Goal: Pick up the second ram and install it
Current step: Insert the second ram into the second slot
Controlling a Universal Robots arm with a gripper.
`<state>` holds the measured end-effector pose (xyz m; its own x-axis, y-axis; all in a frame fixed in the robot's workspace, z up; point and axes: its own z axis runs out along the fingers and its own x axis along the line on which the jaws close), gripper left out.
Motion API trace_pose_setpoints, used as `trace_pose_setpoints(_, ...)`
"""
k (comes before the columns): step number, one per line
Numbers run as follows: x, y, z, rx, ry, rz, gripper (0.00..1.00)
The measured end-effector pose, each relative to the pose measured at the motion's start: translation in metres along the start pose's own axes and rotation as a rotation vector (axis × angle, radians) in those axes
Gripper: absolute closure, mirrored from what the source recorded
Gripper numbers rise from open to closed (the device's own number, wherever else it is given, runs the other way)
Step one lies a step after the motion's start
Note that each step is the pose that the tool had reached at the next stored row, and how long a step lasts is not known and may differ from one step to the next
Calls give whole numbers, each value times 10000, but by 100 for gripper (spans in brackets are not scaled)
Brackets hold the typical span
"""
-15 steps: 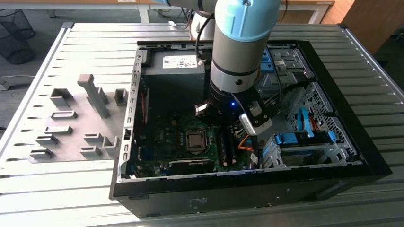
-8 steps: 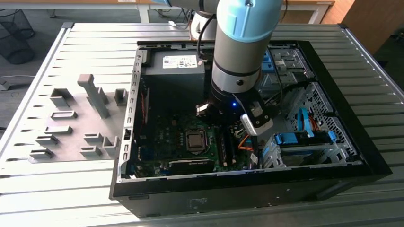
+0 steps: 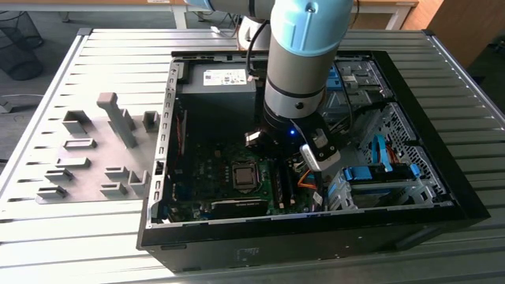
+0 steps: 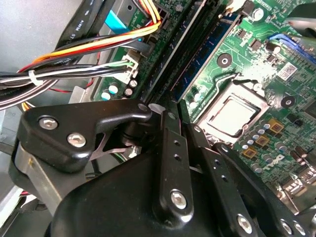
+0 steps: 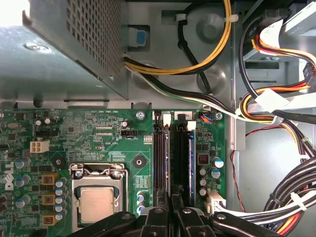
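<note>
Tool (image 5: pixel 171 217) fingers look nearly together over the memory slots; we cannot tell whether they pinch anything. We see the second ram (image 5: pixel 190 163), thin and stiff, breakable, standing in its slot beside the processor socket (image 5: pixel 97 202). Hold its long edges.

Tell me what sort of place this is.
Probably a workshop or lab set up for robotic computer assembly: an open computer case lies on a slatted metal table, a grey fixture plate sits beside it, and the gripper hangs over the motherboard.
</note>
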<state>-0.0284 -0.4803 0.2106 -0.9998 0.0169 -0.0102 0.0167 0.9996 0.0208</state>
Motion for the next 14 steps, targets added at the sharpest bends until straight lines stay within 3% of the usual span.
trace_pose_setpoints(5, 0, 0, 2, -1, -1, 0, 85)
trace_pose_setpoints(6, 0, 0, -2, -1, -1, 0, 79)
trace_pose_setpoints(12, -2, 4, -188, -3, -1, 0, 79)
trace_pose_setpoints(14, -2, 5, -207, -4, -1, 0, 79)
